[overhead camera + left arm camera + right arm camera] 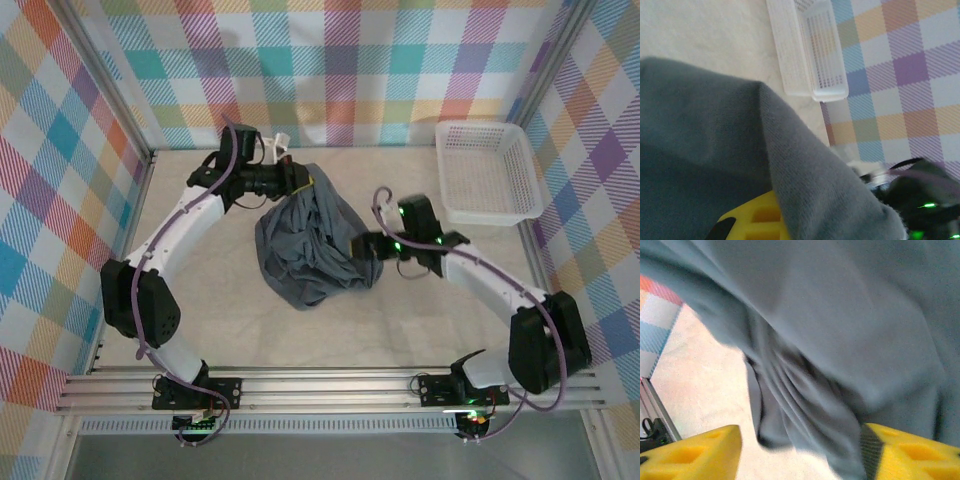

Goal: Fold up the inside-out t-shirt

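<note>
The inside-out t-shirt (310, 240) hangs as a bunched slate blue-grey bundle, its lower part heaped on the table. Its top is gathered in my left gripper (298, 180), which is shut on the cloth. In the left wrist view the t-shirt (715, 130) drapes over the jaws, and one yellow finger (757, 217) peeks out beneath it. My right gripper (362, 245) is at the shirt's right side. There its yellow fingers (690, 455) stand wide apart, the gripper (800, 462) open, with folds of the t-shirt (840, 340) hanging just ahead and brushing the right finger.
A white mesh basket (488, 172) stands at the back right, also seen as the basket (810, 55) in the left wrist view. Checked walls enclose the back and sides. Bare table (330, 340) lies between the shirt and the arm bases.
</note>
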Robot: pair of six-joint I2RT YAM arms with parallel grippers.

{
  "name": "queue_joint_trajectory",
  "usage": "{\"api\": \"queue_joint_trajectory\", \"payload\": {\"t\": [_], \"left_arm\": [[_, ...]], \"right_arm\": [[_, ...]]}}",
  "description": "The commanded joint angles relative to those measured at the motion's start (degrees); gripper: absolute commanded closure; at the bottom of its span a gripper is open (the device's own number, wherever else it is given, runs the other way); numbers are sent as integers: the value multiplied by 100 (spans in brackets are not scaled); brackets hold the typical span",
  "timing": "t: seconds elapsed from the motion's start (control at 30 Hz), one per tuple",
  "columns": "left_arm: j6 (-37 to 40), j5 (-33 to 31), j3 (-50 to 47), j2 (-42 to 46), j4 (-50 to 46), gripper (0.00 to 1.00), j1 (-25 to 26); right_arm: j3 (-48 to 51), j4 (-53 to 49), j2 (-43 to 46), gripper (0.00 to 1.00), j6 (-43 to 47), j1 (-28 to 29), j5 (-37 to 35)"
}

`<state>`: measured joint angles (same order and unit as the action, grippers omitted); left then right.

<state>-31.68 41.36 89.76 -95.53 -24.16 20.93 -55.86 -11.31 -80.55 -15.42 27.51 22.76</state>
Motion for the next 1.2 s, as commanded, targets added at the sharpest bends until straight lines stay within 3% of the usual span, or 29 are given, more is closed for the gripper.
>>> {"api": "queue_joint_trajectory", "payload": {"t": [0.0,0.1,0.13,0.17,0.23,0.27,0.3,0.37,0.43,0.5,0.57,0.63,0.7,0.77,0.87,0.93,1.03,1.17], "left_arm": [[145,119,85,64,-132,100,122],[144,86,175,133,-194,100,137],[170,74,191,169,-218,100,138],[230,35,222,198,-268,100,140],[552,-364,353,214,-667,100,86],[711,-691,419,188,-931,100,15],[921,-1154,461,123,-1141,100,-96],[1318,-1920,362,-129,-1166,100,-367],[1647,-2159,306,-624,-1073,100,-617],[1826,-2253,253,-1012,-938,100,-703],[1893,-2417,95,-1176,-724,87,-695],[1859,-2500,-176,-1114,-501,68,-706],[1824,-2477,-498,-831,-342,52,-730],[1823,-2436,-813,-345,-257,43,-739],[1722,-2013,-1412,598,-66,38,-731],[1548,-1401,-1919,1207,325,38,-680],[1511,-889,-2202,1536,322,39,-438],[1889,-1416,-2224,1369,-77,39,-53]], "right_arm": [[-662,444,-626,28,803,337,-466],[-951,1237,-1335,27,801,369,-1170],[-1043,1440,-1554,32,836,369,-1183],[-1167,1470,-1716,43,843,370,-1121],[-1531,1097,-1814,84,763,370,-692],[-1605,960,-1752,95,756,369,-282],[-1631,821,-1628,100,758,374,336],[-1584,623,-1353,100,688,359,1713],[-1387,751,-1046,100,286,352,2828],[-1075,1184,-700,100,-187,322,3211],[-738,1793,-401,100,-641,223,3365],[-472,2332,-252,100,-1021,54,3352],[-451,2440,-283,100,-1141,-111,3260],[-576,2182,-415,100,-1084,-223,3146],[-683,2153,-605,100,-1126,-314,3125],[-745,2131,-692,99,-1104,-325,3180],[-869,2057,-815,99,-1064,-325,3370],[-1062,1922,-926,98,-1118,-325,3657]]}}
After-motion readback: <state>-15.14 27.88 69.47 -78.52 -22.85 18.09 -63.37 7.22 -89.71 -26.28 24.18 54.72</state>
